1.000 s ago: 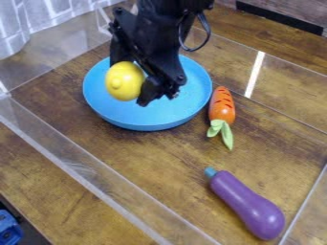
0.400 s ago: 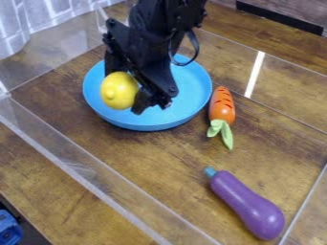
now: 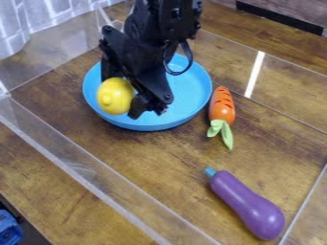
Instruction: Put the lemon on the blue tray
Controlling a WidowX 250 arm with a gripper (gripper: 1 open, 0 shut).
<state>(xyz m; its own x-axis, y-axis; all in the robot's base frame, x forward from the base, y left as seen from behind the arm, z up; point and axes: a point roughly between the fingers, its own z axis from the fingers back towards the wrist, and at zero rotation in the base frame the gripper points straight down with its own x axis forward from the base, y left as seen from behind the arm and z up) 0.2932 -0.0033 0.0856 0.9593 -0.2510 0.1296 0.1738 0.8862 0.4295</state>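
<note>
Lemon (image 3: 115, 95) is sitting in my closed pincer (image 3: 121, 92), over the near-left edge of the blue tray (image 3: 169, 119). I am placing it, I judge; next calls for centring inside the rim, lowering gently, then letting go.

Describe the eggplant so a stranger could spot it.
Find the blue tray on the wooden table. Beyond the orange carrot, toward the picture's lower right, lies the eggplant: long, glossy, the only purple one.
</note>
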